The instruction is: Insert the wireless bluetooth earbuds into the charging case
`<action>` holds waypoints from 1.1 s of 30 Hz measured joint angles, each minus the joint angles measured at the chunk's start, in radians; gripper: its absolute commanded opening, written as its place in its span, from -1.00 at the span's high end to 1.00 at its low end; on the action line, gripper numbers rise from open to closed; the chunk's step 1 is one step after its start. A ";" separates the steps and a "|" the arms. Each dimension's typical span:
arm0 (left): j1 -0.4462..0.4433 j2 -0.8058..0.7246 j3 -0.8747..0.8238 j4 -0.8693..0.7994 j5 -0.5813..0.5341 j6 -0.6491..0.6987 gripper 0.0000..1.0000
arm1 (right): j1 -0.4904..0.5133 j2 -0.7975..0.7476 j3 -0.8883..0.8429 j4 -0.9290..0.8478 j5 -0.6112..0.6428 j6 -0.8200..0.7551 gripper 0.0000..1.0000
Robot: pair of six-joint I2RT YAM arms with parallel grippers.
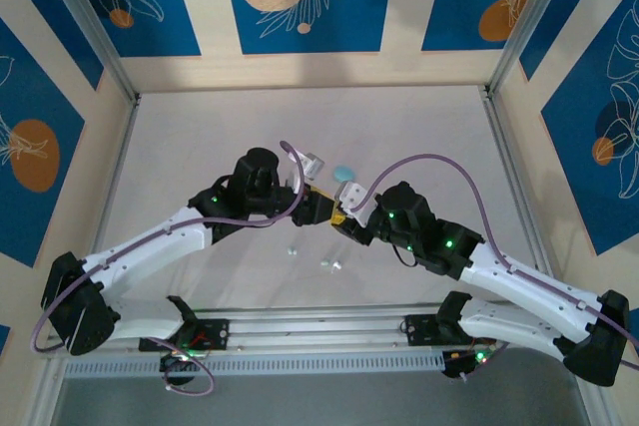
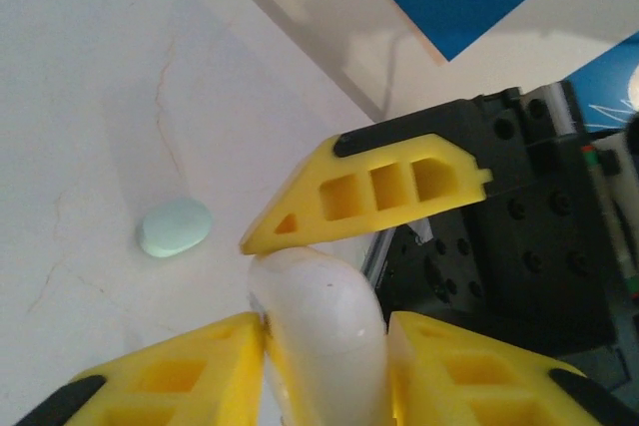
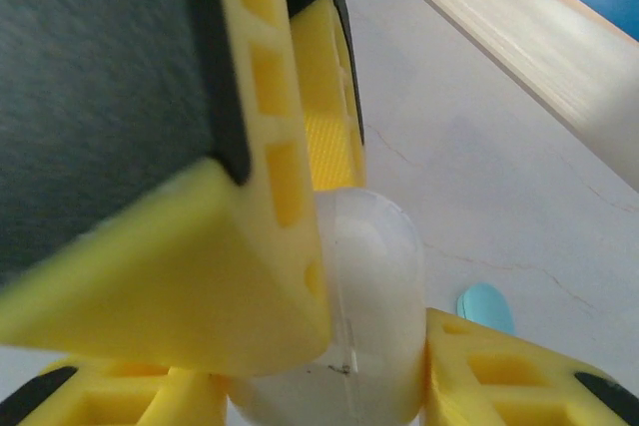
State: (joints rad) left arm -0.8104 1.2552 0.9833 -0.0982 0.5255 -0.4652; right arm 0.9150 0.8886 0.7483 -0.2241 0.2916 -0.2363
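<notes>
Well, the earbuds lie loose on the table, low in the middle of the top view. Two tiny pale bits sit close together, and one more lies a little to their left. They are too small for me to tell their colours. They rest just below the spot where my arms meet, apart from both grippers.

At that spot I hold the white case from two sides at once. My left gripper grips it: in the left wrist view its two yellow fingers press the case's flanks at the bottom of the frame. My right gripper is clamped on the same case, with a finger touching it on each side at the bottom of the right wrist view. One left finger looms large across that frame's left half. I cannot tell whether the lid is up or down.

A pale oval object, blue-green, lies on the table just above the grippers in the top view. In the left wrist view it sits at middle left. Blue panels printed with leaves and orange discs line the walls.
</notes>
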 measured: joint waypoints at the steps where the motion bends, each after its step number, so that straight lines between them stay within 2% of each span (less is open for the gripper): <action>1: -0.003 0.001 0.006 -0.007 -0.007 0.004 0.33 | 0.001 0.001 0.001 -0.001 0.005 0.000 0.24; 9: -0.013 0.024 0.050 -0.053 -0.042 0.030 0.34 | 0.007 0.012 0.018 -0.002 0.042 -0.008 0.24; 14: -0.017 0.033 0.064 -0.071 -0.052 0.041 0.63 | 0.014 0.012 0.018 -0.006 0.071 -0.018 0.16; 21: -0.024 0.014 0.061 -0.059 -0.062 0.071 0.89 | 0.012 -0.006 0.018 -0.008 0.071 0.009 -0.09; 24: -0.029 -0.055 0.010 0.008 -0.073 0.111 0.91 | -0.034 -0.064 0.018 -0.022 -0.030 0.079 -0.11; 29: -0.030 -0.222 -0.154 0.205 -0.102 0.196 0.94 | -0.289 -0.126 0.036 -0.050 -0.381 0.303 -0.11; 33: -0.030 -0.273 -0.257 0.389 -0.105 0.254 0.84 | -0.446 -0.097 0.063 -0.025 -0.639 0.523 -0.13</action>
State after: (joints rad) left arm -0.8402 0.9825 0.7265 0.2905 0.4210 -0.2111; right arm 0.4694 0.7918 0.8116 -0.2493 -0.3470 0.2863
